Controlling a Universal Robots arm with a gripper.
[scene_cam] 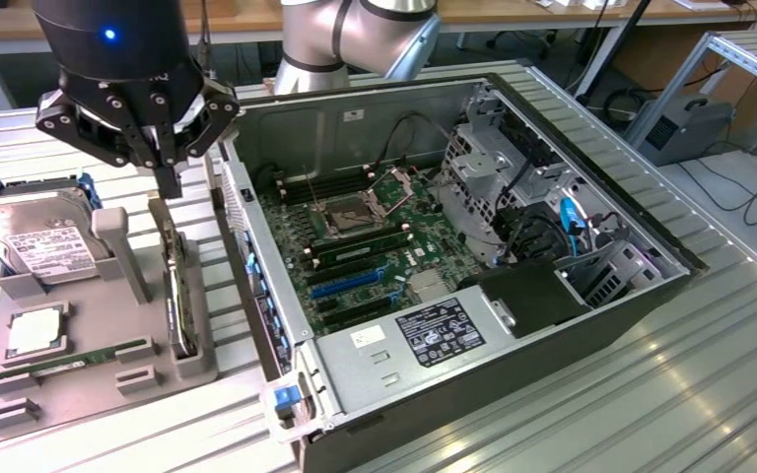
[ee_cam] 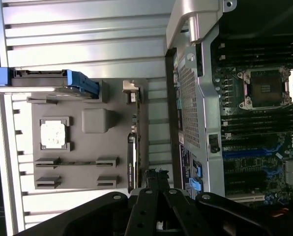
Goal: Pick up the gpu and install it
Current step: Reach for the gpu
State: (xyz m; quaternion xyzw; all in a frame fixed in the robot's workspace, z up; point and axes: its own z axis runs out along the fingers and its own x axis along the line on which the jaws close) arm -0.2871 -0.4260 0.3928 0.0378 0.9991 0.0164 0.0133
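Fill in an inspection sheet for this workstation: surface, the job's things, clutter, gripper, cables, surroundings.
Surface: ribbed metal table carrying a grey parts tray and an open computer case.
Job's things: gpu stands on edge in its tray slot, not yet picked up; motherboard lies exposed in the case.
Clutter: hard drive, processor chip and RAM stick, all in the tray.
Gripper: gripper shut, holding nothing, above the tray near one end of the gpu.
Cables: blue cable and black leads inside the case.
Surroundings: metal frame rack at the exterior view's right; desks behind.
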